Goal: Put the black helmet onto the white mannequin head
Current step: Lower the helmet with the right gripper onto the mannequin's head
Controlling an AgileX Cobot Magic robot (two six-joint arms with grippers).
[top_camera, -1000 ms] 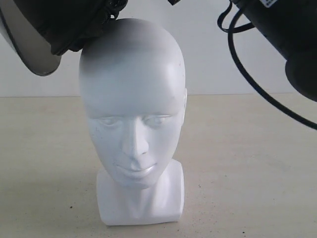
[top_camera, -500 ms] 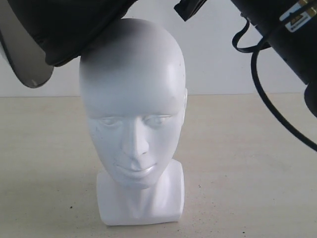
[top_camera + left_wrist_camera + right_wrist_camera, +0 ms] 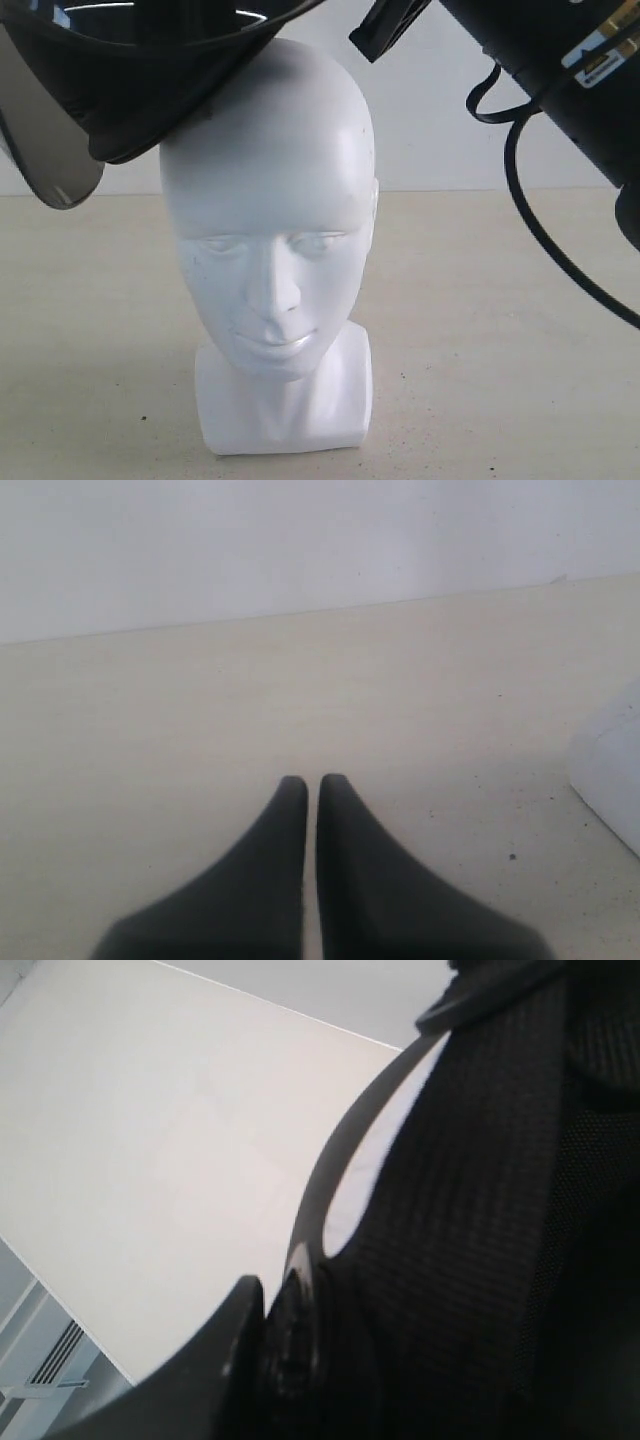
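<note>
The white mannequin head (image 3: 268, 200) stands upright on its blocky base, facing the exterior camera. The black helmet (image 3: 150, 80) hangs tilted over the head's crown at the top left, against the forehead, with its smoky visor (image 3: 45, 130) drooping to the left. My right gripper (image 3: 385, 25) comes in from the upper right. In the right wrist view the right gripper (image 3: 275, 1310) is shut on the helmet's rim (image 3: 335, 1180), beside the dark padded lining (image 3: 480, 1210). My left gripper (image 3: 312, 780) is shut and holds nothing, low over the table near the head's base (image 3: 610, 790).
The beige table (image 3: 500, 330) spreads around the head, with a white wall (image 3: 430, 130) behind. The right arm's black body and looping cable (image 3: 530, 220) hang at the upper right, beside the head.
The helmet has tipped and come lower over the crown, with the visor dropping down the left side. The right arm has swung further in from the upper right.
</note>
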